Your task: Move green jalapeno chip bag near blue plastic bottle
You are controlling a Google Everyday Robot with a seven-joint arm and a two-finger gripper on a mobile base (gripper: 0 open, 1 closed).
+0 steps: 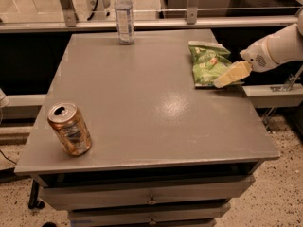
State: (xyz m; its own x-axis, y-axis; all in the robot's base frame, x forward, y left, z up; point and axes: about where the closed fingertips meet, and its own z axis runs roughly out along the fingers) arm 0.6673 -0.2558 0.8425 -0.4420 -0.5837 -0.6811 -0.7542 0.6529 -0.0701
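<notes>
Green and crinkly, the green jalapeno chip bag (pixel 207 64) is lying flat near the far right edge of the grey table (pixel 142 108). The gripper (pixel 232 74) is reaching in over the table's right edge, its pale tip meeting the bag's near right corner (open or closed, I cannot tell). The blue plastic bottle (pixel 124 15) is standing upright at the table's far edge, and a copper-coloured can (pixel 69 129) is sitting by the table's front left corner.

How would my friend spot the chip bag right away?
Look at the grey table, far right side. The green jalapeno chip bag lies flat there, the gripper at its near right corner. Unlike the can and bottle, it's green and crinkly.
</notes>
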